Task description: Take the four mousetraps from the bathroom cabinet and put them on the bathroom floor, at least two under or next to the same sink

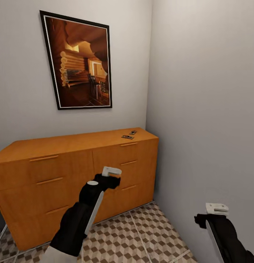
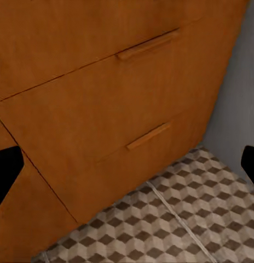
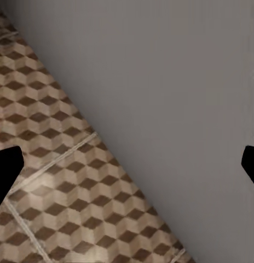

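Two small dark-wired mousetraps [image 1: 129,134] lay right of frame centre on the orange-brown wooden cabinet [image 1: 68,171]. Both empty grippers, left [image 1: 111,171] and right [image 1: 216,209], stood spread. A low reach could strike the drawers.

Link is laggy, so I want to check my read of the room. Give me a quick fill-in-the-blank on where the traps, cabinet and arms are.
1. The small mousetraps lie on the ____ of the cabinet, near its right end.
2. Above the cabinet hangs a framed ____.
3. The left gripper is raised in front of the cabinet's ____.
4. The floor tiles carry a ____ pattern.

Missing words: top; picture; drawers; cube
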### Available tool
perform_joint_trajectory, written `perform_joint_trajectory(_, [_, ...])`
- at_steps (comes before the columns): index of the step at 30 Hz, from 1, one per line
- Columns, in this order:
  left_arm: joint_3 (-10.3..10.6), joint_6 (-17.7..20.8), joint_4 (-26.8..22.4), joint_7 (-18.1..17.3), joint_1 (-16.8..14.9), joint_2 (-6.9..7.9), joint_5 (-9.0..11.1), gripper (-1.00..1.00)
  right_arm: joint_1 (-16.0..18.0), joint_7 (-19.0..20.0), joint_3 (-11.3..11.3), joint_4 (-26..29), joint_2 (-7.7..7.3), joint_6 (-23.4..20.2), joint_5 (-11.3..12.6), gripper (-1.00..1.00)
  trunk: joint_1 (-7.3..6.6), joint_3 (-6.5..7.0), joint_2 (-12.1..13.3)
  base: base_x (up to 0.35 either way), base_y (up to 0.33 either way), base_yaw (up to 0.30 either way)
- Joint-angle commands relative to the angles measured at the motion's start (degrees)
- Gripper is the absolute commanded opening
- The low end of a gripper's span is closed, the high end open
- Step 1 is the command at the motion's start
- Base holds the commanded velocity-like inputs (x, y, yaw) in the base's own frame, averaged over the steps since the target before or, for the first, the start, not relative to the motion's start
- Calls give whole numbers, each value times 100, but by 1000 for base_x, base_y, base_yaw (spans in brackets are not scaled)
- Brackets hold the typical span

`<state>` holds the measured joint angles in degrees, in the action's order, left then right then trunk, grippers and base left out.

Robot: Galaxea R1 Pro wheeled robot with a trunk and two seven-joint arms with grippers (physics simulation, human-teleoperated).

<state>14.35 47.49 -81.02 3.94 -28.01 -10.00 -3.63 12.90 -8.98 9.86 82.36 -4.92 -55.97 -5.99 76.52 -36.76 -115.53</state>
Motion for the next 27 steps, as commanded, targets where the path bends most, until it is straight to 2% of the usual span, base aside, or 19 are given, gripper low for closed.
perform_joint_trajectory(1, [49, 129, -66, -12, -226, 0, -33, 100, 191, 25, 12, 120, -3, -267, -41, 100, 0, -8, -3, 0, 0, 0])
perform_joint_trajectory(2, [83, 213, -115, -25, -438, 0, -33, 100, 378, 26, 24, 209, -4, -403, -43, 100, 0, -8, -3, 0, 0, 0])
perform_joint_trajectory(9, [193, 655, -273, -47, -1855, 0, -29, 100, 1652, 34, 59, 488, -26, -403, -73, 100, 0, -8, -3, 0, 0, 0])
perform_joint_trajectory(10, [193, 655, -273, -47, -1855, 0, -29, 100, 1652, 34, 59, 488, -26, -403, -73, 100, 0, -8, -3, 0, 0, 0])
perform_joint_trajectory(16, [166, 934, -279, -42, -2715, 0, -34, 100, 2371, 46, 61, 541, -53, -403, -64, 100, 0, -8, -3, 0, 0, 0])
perform_joint_trajectory(19, [48, 1005, -259, -50, -3020, 23, -26, 100, 2527, 50, 59, 547, -57, -403, -45, 100, 0, -8, -3, 0, 0, 0])
perform_joint_trajectory(20, [48, 1005, -259, -50, -3020, 23, -26, 100, 2527, 50, 59, 547, -57, -403, -45, 100, 0, -8, -3, 0, 0, 0])
perform_joint_trajectory(27, [-570, 1157, -231, -65, -3413, 96, -2, 100, 2657, 66, 32, 552, -29, -403, -24, 100, 0, -8, -3, 0, 0, 0])
